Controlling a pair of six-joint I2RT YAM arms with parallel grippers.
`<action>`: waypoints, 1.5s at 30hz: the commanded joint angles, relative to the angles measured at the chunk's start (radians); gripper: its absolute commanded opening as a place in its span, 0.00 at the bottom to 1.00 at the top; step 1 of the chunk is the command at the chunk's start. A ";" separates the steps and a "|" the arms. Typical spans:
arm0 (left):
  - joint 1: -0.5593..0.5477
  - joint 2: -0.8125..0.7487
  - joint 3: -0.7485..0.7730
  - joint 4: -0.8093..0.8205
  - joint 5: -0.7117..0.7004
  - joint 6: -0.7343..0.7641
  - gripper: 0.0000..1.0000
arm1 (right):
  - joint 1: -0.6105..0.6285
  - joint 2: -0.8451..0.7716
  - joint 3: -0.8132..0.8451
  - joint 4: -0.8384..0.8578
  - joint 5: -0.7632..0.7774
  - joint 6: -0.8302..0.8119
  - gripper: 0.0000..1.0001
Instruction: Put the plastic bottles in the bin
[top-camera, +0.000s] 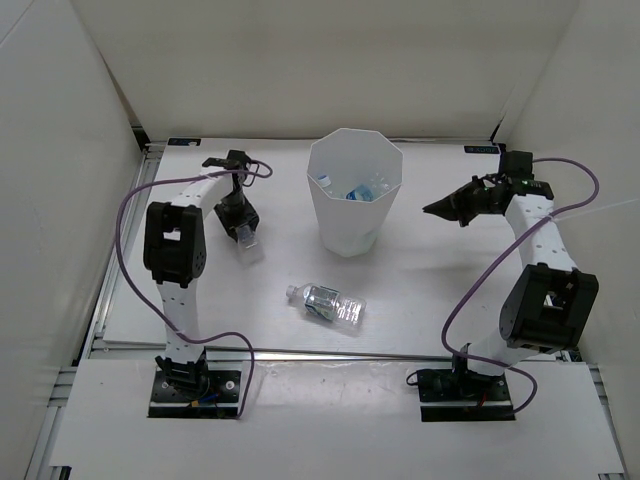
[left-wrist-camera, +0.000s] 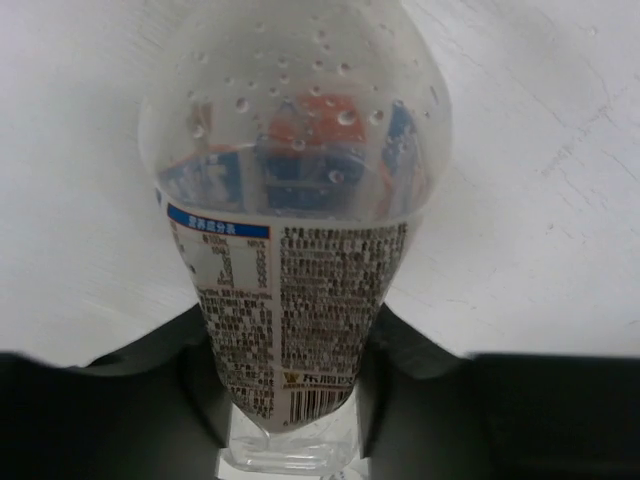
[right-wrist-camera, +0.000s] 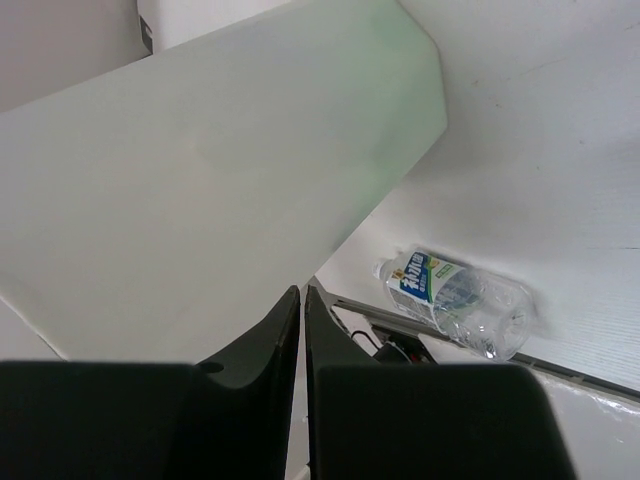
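Left tool (top-camera: 242, 228) clamped on held bottle (left-wrist-camera: 290, 260), at 9 o'clock of the bin (top-camera: 350, 225). Can't tell if it's lifted or resting on the desk (top-camera: 400, 290). Right tool (right-wrist-camera: 302, 300) pinched closed, empty, at bin's 3 o'clock. Dropped bottles (top-camera: 362, 188) sit inside the bin. Loose bottle (top-camera: 325, 303) lies flat at bin's 6 o'clock. Likely near-empty: light, thin walls that dent, slick, prone to rolling. Best grip is across the labelled mid-body, not the tapered neck.
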 joint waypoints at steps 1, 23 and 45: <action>0.005 -0.007 0.037 -0.026 -0.013 -0.028 0.35 | -0.007 0.000 0.039 -0.013 -0.046 -0.022 0.09; -0.137 -0.240 0.690 0.338 0.323 -0.042 0.44 | -0.073 -0.190 -0.036 -0.013 -0.046 -0.022 0.10; -0.464 -0.202 0.528 0.346 0.104 0.216 1.00 | -0.149 -0.435 -0.124 -0.088 -0.004 -0.078 0.19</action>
